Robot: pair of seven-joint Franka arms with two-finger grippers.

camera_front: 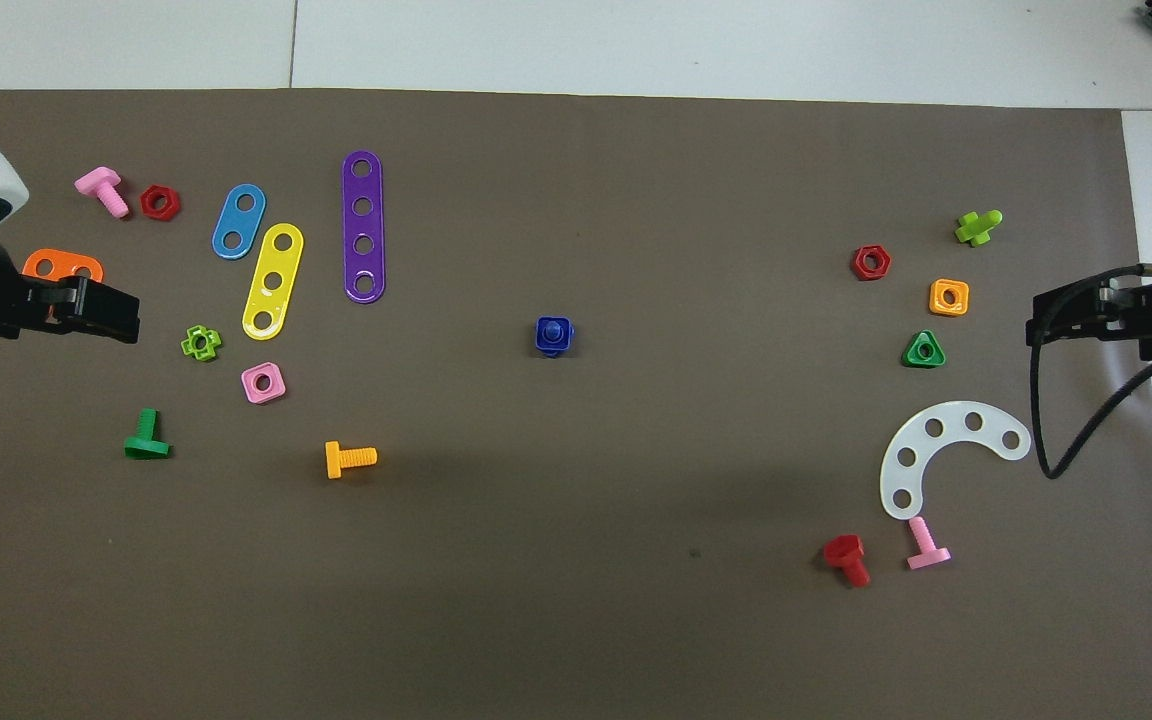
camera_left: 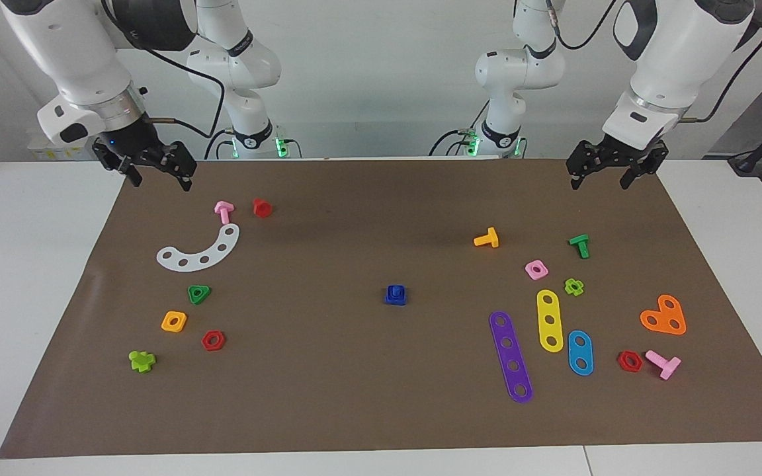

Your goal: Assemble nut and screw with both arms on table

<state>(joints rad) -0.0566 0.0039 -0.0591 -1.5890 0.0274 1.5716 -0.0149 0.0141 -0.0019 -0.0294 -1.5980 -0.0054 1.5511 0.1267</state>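
Observation:
The dark-blue square nut (camera_left: 395, 295) sits on the dark-blue screw in the middle of the brown mat (camera_left: 328, 370), and the two read as one stacked piece. In the overhead view the nut (camera_front: 554, 336) shows a round blue centre, and the screw's head is mostly hidden under it. My left gripper (camera_left: 599, 181) is open and empty, raised over the mat's robot-side edge at the left arm's end; it also shows in the overhead view (camera_front: 131, 318). My right gripper (camera_left: 161, 182) is open and empty, raised over the mat's corner at the right arm's end; it also shows in the overhead view (camera_front: 1036, 322).
At the left arm's end lie an orange bolt (camera_left: 487, 238), green bolt (camera_left: 580, 245), pink square nut (camera_left: 536, 269), purple strip (camera_left: 510, 356) and orange heart plate (camera_left: 664, 316). At the right arm's end lie a white arc (camera_left: 201, 251), red bolt (camera_left: 262, 207), green triangular nut (camera_left: 199, 294) and orange square nut (camera_left: 174, 322).

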